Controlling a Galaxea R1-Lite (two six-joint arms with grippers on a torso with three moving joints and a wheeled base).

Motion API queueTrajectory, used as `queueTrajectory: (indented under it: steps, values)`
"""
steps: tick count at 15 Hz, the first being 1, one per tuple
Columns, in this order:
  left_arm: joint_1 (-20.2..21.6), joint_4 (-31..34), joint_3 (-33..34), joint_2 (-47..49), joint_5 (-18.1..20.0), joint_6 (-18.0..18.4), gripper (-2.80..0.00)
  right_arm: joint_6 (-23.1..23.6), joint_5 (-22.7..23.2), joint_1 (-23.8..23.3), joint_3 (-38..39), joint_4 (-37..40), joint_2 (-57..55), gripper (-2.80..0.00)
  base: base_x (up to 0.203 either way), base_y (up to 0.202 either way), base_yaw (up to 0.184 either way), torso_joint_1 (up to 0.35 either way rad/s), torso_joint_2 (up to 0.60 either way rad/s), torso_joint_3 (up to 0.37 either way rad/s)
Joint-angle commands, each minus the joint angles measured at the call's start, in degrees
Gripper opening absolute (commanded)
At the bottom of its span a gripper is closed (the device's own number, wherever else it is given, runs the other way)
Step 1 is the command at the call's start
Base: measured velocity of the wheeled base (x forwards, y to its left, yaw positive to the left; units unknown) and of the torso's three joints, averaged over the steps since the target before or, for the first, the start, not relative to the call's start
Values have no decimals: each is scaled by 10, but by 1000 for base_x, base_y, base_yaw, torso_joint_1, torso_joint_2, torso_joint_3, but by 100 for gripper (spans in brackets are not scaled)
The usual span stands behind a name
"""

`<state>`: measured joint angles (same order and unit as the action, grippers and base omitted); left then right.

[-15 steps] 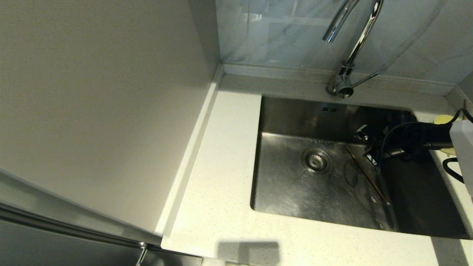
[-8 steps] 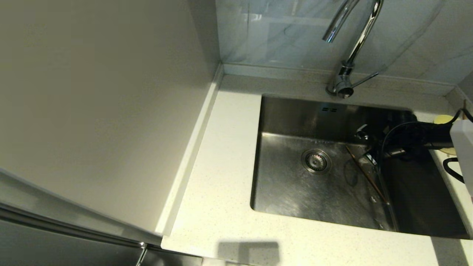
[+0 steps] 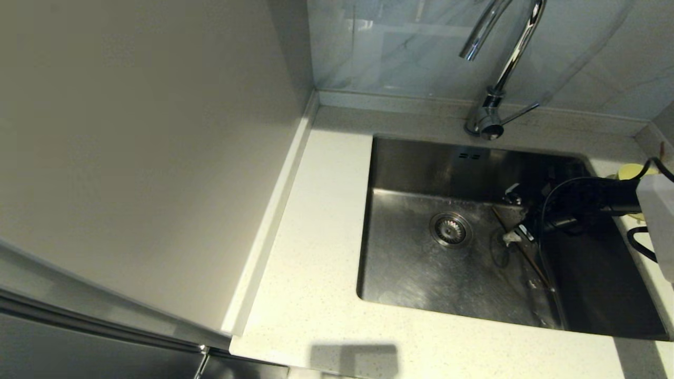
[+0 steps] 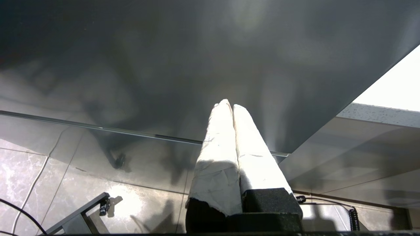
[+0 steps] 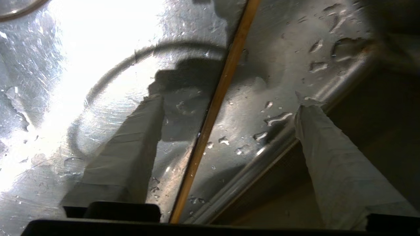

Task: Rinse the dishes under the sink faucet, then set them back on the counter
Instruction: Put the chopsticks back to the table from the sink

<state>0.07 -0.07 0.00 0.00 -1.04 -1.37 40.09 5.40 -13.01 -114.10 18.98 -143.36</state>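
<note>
The left tool (image 4: 229, 106) is parked below the surface (image 3: 316, 273) edge, fingers pressed together on nothing, so it plays no part yet. In the wet sink (image 3: 421, 273) a chopstick (image 5: 215, 108) lies between the right tool's (image 5: 229, 101) wide-spread fingers, not gripped (only one stick shows there). A yellow bowl (image 3: 632, 171) sits on the surface behind that arm; judging by this, chopstick pickup and return remain.
</note>
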Motion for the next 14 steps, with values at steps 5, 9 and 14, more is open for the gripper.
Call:
queueTrajectory:
  steps: [5,9,14]
  values:
    - [0,0,0,-2,0,0,-280,2,0,0,-4,-5,-24,0,0,0,0,0,0,0]
    - [0,0,0,-2,0,0,-280,2,3,0,-7,-5,-32,0,0,0,0,0,0,0]
    - [0,0,0,-2,0,0,-280,2,8,0,-7,-8,-35,0,0,0,0,0,0,0]
